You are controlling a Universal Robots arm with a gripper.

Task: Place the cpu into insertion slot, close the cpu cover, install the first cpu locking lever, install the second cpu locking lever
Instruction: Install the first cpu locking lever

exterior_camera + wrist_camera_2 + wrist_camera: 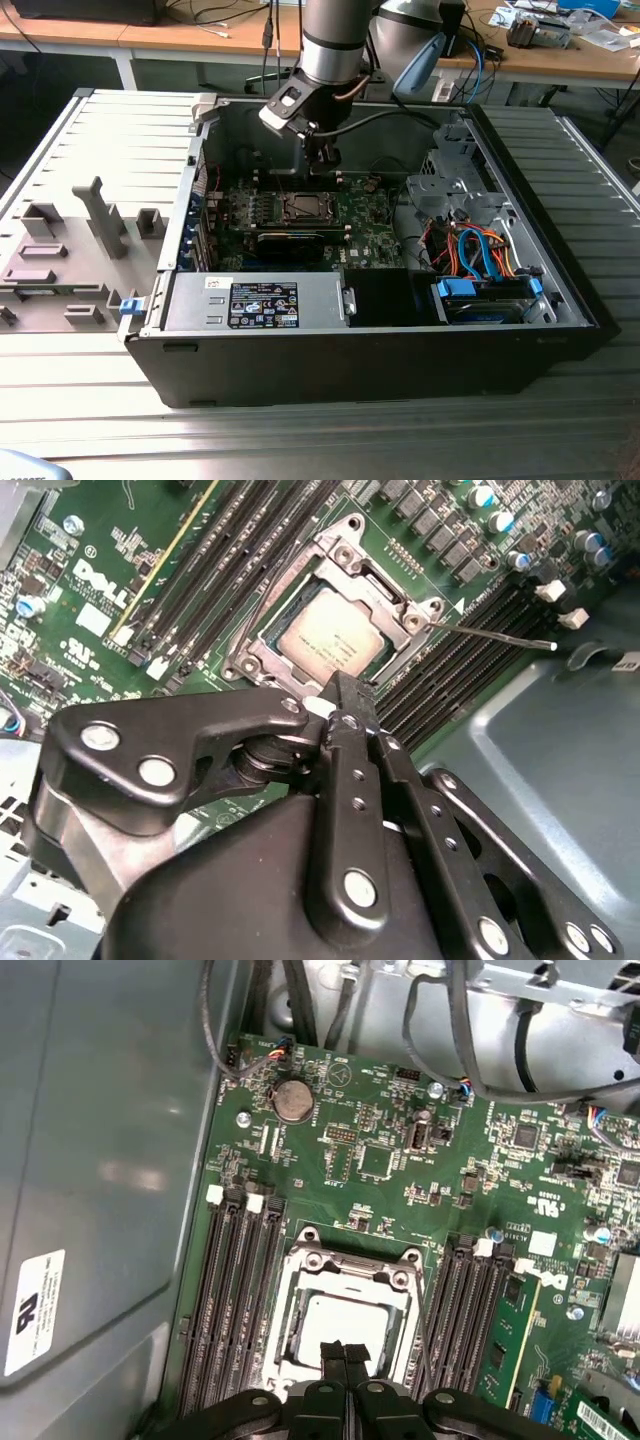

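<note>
**Visitor:** How many arms are working at the open computer case [400,350]?

**Onlooker:** One arm [335,40] with one gripper [322,158]. It reaches down into the case over the green motherboard [380,1160].

**Visitor:** And the fingers?

**Onlooker:** Two fingers [335,1355], pressed together with nothing between them. Their tips are close over the socket's edge, and I cannot tell whether they touch it.

**Visitor:** Where is the chip?

**Onlooker:** One cpu [325,640] sits flat in the one insertion slot [300,207], silvery top up. The cpu cover [345,1260] lies down around it as a frame.

**Visitor:** Levers?

**Onlooker:** I can count one locking lever [500,638] for sure. It is a thin rod sticking out from the socket's corner over the memory slots [240,1300], which flank the socket on two sides. One coin cell [292,1100] sits well apart from the socket.
</note>
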